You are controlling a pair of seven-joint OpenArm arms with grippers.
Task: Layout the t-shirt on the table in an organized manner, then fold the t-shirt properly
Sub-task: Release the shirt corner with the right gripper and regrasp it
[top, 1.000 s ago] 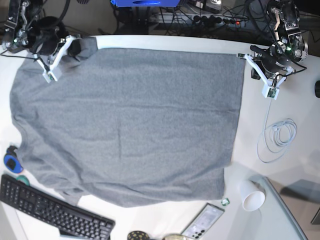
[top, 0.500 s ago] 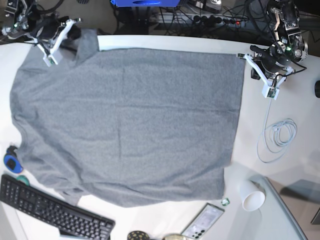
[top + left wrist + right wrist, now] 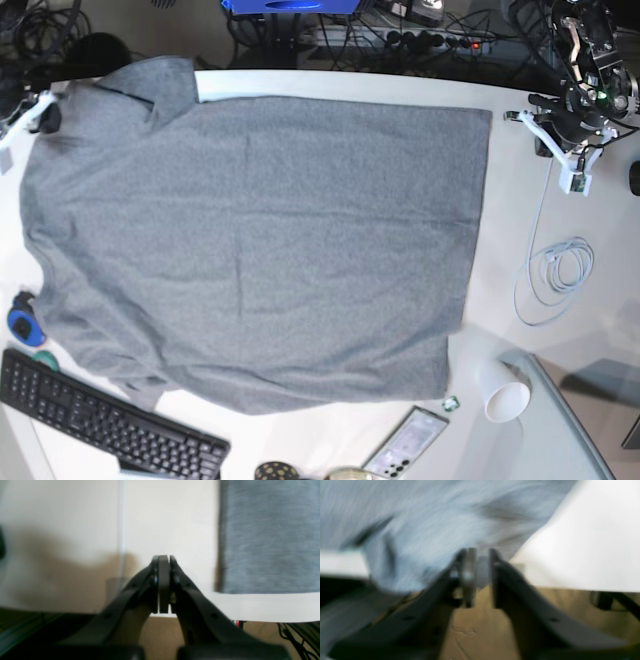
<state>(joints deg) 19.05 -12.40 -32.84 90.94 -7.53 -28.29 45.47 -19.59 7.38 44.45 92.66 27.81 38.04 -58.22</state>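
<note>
t-shirt [image 3: 250, 240] lies spread flat over most of the table [image 3: 330, 84], one sleeve draped at the far edge. Left gripper [image 3: 163, 585] is pinched closed on nothing, just off the shirt's corner. Right gripper [image 3: 480, 577]: jaws slightly apart at the shirt's edge, too blurred to tell if it grips.

Both arms have pulled outward from the t-shirt [image 3: 250, 240]; the right gripper [image 3: 480, 562] seems to have parted.

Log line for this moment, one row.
shirt: flat on table | left gripper: shut, empty, off shirt | right gripper: parted, at sleeve edge
</note>
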